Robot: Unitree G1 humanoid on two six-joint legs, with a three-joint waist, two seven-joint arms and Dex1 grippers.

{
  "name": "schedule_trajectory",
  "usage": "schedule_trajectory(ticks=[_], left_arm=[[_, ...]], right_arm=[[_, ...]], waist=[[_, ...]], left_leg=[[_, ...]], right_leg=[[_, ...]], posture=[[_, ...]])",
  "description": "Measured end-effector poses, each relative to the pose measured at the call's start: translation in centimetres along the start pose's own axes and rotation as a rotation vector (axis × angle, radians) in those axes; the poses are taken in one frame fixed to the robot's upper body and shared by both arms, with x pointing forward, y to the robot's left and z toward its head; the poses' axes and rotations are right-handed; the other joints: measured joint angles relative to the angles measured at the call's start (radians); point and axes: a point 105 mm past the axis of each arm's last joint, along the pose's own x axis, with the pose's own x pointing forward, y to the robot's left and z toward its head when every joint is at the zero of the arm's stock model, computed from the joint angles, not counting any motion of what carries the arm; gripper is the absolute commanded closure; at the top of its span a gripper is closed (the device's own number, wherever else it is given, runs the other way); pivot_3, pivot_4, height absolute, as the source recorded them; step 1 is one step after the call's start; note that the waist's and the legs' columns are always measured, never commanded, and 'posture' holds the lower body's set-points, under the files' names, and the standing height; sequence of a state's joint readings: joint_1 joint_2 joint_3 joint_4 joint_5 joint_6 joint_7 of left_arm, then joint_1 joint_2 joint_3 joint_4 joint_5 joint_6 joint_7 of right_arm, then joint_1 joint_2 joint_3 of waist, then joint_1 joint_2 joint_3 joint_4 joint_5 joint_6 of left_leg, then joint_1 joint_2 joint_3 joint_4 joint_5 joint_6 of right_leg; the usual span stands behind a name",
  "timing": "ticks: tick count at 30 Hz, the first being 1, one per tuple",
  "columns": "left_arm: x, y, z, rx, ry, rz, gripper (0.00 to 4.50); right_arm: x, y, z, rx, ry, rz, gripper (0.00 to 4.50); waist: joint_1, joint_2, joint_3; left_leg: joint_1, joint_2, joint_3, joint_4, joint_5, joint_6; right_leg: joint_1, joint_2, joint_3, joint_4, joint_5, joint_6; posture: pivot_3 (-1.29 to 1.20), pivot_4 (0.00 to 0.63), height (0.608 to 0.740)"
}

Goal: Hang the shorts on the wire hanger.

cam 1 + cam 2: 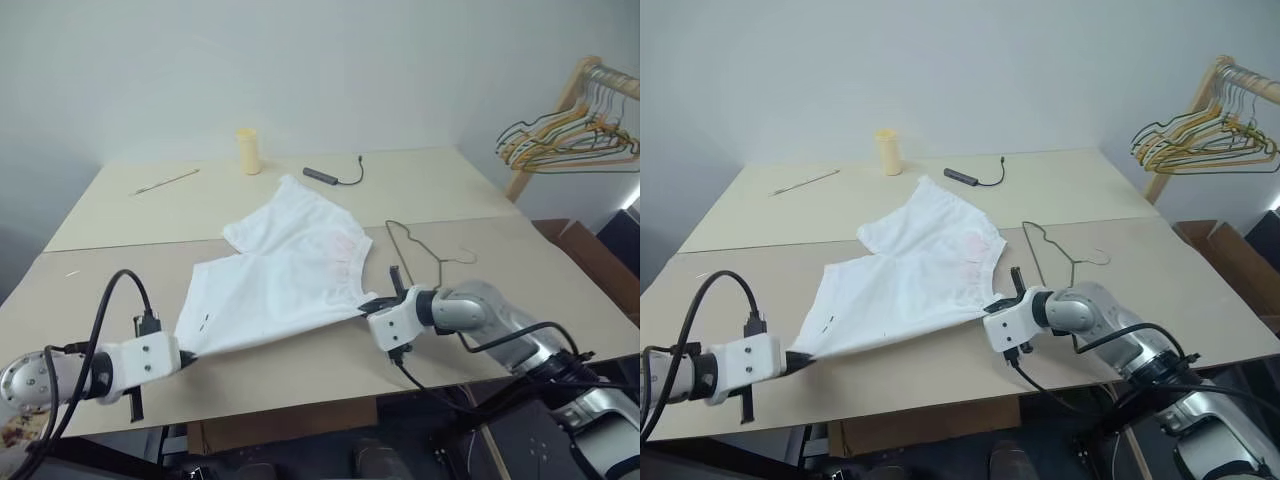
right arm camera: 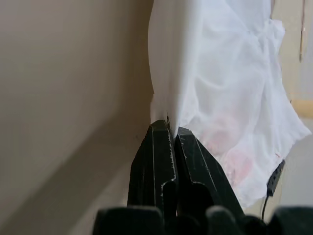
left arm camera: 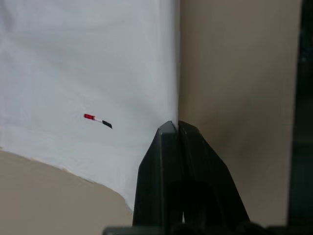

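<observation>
pale beige desk [image 1: 300, 370] under a plain wall. shorts [image 1: 285, 270] lie spread mid-desk, near edge pulled taut: left gripper [image 1: 186, 355] pinches the leg corner, right gripper [image 1: 366, 306] pinches the waistband corner, likely to hold the cloth flat and wide for threading. wire hanger [image 1: 425, 250] lies flat just beside the waistband, untouched.

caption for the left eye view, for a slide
Both pincers, left and right, pinch the white shorts beside the wire hanger.

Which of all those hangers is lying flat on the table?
The single thin dark wire hanger, lying just beside the white shorts. The other hangers, yellow and dark, hang bunched on the wooden rack.
</observation>
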State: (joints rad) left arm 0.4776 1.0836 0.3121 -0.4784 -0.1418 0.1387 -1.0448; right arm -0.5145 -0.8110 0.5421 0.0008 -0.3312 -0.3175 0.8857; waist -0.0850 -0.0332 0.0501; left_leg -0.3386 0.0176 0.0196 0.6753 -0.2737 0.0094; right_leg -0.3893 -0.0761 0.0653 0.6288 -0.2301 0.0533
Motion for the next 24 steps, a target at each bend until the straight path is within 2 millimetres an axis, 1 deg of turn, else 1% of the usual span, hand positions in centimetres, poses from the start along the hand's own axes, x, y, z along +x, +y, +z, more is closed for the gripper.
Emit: schedule_trajectory(ticks=[1,4,8,9,11,12,13,14,16,17,18,19,20,21,22,23,24], left_arm=[[-0.4,-0.8,0.2,0.003,0.019,-0.046,4.48],[-1.3,-2.4,0.8,-0.015,0.049,-0.126,4.48],[-2.0,-3.1,1.1,-0.048,0.073,-0.165,4.48],[-2.1,-3.3,1.2,-0.055,0.074,-0.171,4.49],[-2.1,-3.4,1.0,-0.073,0.084,-0.18,4.05],[-2.3,-3.3,0.3,-0.09,0.111,-0.178,3.83],[-2.5,-3.2,-0.5,-0.124,0.134,-0.176,3.5],[-2.5,-3.1,-0.9,-0.143,0.142,-0.171,3.18],[-2.6,-2.7,-0.7,-0.133,0.133,-0.164,2.5],[-2.6,-2.5,-0.6,-0.123,0.129,-0.164,2.21],[-2.8,-2.4,-0.5,-0.118,0.132,-0.174,1.79],[-3.0,-2.3,-0.5,-0.118,0.135,-0.176,1.5],[-3.3,-2.0,-0.5,-0.123,0.13,-0.17,1.18],[-3.6,-1.1,-0.2,-0.124,0.099,-0.145,0.86],[-3.8,-0.2,0.6,-0.114,0.052,-0.111,0.52],[-3.9,0.6,1.5,-0.106,-0.011,-0.077,0.19],[-3.9,1.4,2.5,-0.101,-0.08,-0.04,0.03]], right_arm=[[-0.3,0.3,0.4,-0.021,-0.019,0.038,4.5],[-1.0,1.1,1.3,-0.031,-0.063,0.118,4.5],[-1.9,2.1,2.4,-0.004,-0.107,0.212,4.5],[-2.1,2.3,2.6,0.007,-0.11,0.229,4.26],[-2.4,2.6,2.6,0.035,-0.105,0.262,3.75],[-2.8,3.1,1.9,0.065,-0.07,0.294,3.43],[-3.3,3.6,1.0,0.1,-0.029,0.316,3.08],[-3.6,3.9,0.3,0.124,0.0,0.33,2.7],[-4.0,4.0,0.0,0.137,0.018,0.337,1.96],[-4.1,3.9,0.0,0.145,0.017,0.339,1.7],[-4.4,4.0,0.0,0.166,0.009,0.342,1.23],[-4.7,3.9,0.1,0.188,0.003,0.338,0.93],[-5.0,3.6,0.0,0.234,-0.01,0.315,0.59],[-5.5,2.8,-0.3,0.281,-0.006,0.271,0.24],[-5.8,1.8,-0.8,0.325,0.01,0.21,0.0],[-5.9,0.6,-1.4,0.376,0.031,0.132,0.0],[-5.9,-0.7,-2.1,0.435,0.053,0.056,0.0]], waist=[[0.006,0.0,0.0],[0.019,0.0,0.0],[0.033,0.0,0.0],[0.039,0.0,0.0],[0.043,0.0,0.0],[0.044,0.0,0.0],[0.047,0.0,0.0],[0.049,0.0,0.0],[0.048,0.0,0.0],[0.047,0.0,0.0],[0.046,0.0,0.0],[0.045,0.0,0.0],[0.044,0.0,0.0],[0.044,0.0,0.0],[0.044,0.0,0.0],[0.043,0.0,0.0],[0.042,0.0,0.0]], left_leg=[[0.0,0.001,0.002,0.0,-0.002,0.0],[0.0,0.001,0.004,0.0,-0.005,0.0],[0.0,0.0,0.005,0.0,-0.008,0.0],[0.0,0.001,0.005,0.0,-0.008,0.0],[0.001,0.001,0.005,0.0,-0.008,0.0],[0.001,0.001,0.005,0.001,-0.008,0.0],[0.002,0.0,0.005,0.001,-0.008,0.0],[0.002,0.001,0.005,0.002,-0.008,0.0],[0.002,0.001,0.005,0.002,-0.008,0.0],[0.002,0.001,0.005,0.002,-0.008,0.0],[0.002,0.001,0.006,0.002,-0.008,0.0],[0.001,0.001,0.006,0.002,-0.008,0.0],[0.001,0.001,0.006,0.002,-0.008,-0.001],[0.001,0.001,0.006,0.002,-0.008,-0.001],[0.001,0.001,0.006,0.002,-0.008,-0.001],[0.001,0.001,0.006,0.002,-0.008,-0.001],[0.002,0.001,0.006,0.002,-0.008,-0.001]], right_leg=[[-0.001,0.0,0.0,0.0,-0.001,-0.002],[-0.001,0.0,0.001,0.0,-0.002,-0.005],[-0.001,0.0,0.001,0.0,-0.004,-0.006],[-0.001,0.0,0.0,0.0,-0.005,-0.006],[0.0,0.0,0.0,0.0,-0.007,-0.01],[0.0,0.0,0.0,0.001,-0.009,-0.011],[0.0,0.0,0.0,0.001,-0.012,-0.006],[0.0,0.0,0.0,0.001,-0.013,-0.006],[0.0,0.0,0.0,0.001,-0.013,-0.006],[0.0,0.0,0.0,0.001,-0.013,-0.006],[0.0,0.0,0.0,0.001,-0.013,-0.006],[0.0,0.0,0.0,0.001,-0.013,-0.006],[0.0,0.0,0.0,0.001,-0.012,-0.006],[-0.001,0.0,0.0,0.001,-0.012,-0.006],[-0.001,0.0,0.0,0.001,-0.012,-0.006],[0.0,0.0,0.0,0.001,-0.012,-0.006],[0.0,0.0,0.0,0.002,-0.012,-0.006]], posture=[[0.01,0.0,0.74],[0.01,0.0,0.74],[0.01,0.0,0.74],[0.01,0.0,0.74],[0.01,0.0,0.74],[0.01,0.0,0.74],[0.0,0.0,0.74],[0.0,0.0,0.74],[-0.01,0.0,0.74],[-0.02,0.0,0.74],[-0.02,0.0,0.74],[-0.02,0.0,0.74],[-0.02,0.0,0.74],[-0.04,0.0,0.74],[-0.04,0.0,0.74],[-0.04,0.0,0.74],[-0.05,0.0,0.74]])
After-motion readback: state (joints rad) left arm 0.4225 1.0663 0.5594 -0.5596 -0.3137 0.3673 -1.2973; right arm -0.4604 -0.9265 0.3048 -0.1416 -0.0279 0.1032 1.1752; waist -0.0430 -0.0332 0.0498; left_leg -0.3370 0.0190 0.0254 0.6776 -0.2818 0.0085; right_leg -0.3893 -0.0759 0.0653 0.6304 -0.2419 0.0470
